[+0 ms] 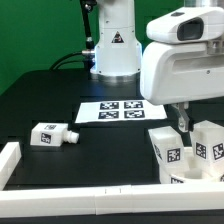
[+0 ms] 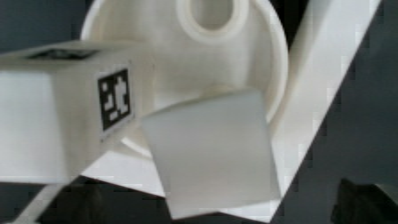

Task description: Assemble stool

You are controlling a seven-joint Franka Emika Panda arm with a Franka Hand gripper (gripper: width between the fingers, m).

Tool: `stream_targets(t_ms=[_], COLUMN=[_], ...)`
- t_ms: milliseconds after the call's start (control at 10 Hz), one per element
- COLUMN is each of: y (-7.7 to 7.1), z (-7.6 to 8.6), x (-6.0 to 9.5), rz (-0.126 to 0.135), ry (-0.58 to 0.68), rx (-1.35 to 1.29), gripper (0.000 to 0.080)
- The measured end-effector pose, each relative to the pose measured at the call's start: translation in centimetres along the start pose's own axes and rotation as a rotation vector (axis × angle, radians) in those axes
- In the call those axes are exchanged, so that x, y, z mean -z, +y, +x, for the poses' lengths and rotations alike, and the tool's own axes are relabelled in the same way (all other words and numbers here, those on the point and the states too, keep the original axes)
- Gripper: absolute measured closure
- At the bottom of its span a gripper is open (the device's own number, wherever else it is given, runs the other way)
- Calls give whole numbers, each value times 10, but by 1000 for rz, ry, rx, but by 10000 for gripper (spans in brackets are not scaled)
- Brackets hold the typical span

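Observation:
The stool's parts are bunched at the exterior view's lower right. Two tagged legs stand there by the round seat disc. My gripper reaches down over the right-hand one. In the wrist view the seat disc stands close ahead, with a tagged leg beside it. A plain white leg reaches down between my dark fingers. My gripper looks open, with a gap between each finger and that leg. A third leg lies alone at the exterior view's left.
The marker board lies mid-table in front of the arm's base. White border rails run along the front and the exterior view's left edge. The table top is black.

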State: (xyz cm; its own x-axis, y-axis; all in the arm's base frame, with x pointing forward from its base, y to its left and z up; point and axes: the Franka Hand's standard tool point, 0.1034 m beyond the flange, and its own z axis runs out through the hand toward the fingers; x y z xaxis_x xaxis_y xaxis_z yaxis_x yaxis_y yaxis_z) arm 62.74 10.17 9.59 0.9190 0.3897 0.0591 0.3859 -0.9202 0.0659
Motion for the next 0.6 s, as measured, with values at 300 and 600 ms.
stream_targets(t_ms=[300,600], y=[-5,-16], z=[1,-2], x=[-13,-32], rz=[-1,-6], ry=[-16,-24], rx=[-81,-174], gripper=[151,151])
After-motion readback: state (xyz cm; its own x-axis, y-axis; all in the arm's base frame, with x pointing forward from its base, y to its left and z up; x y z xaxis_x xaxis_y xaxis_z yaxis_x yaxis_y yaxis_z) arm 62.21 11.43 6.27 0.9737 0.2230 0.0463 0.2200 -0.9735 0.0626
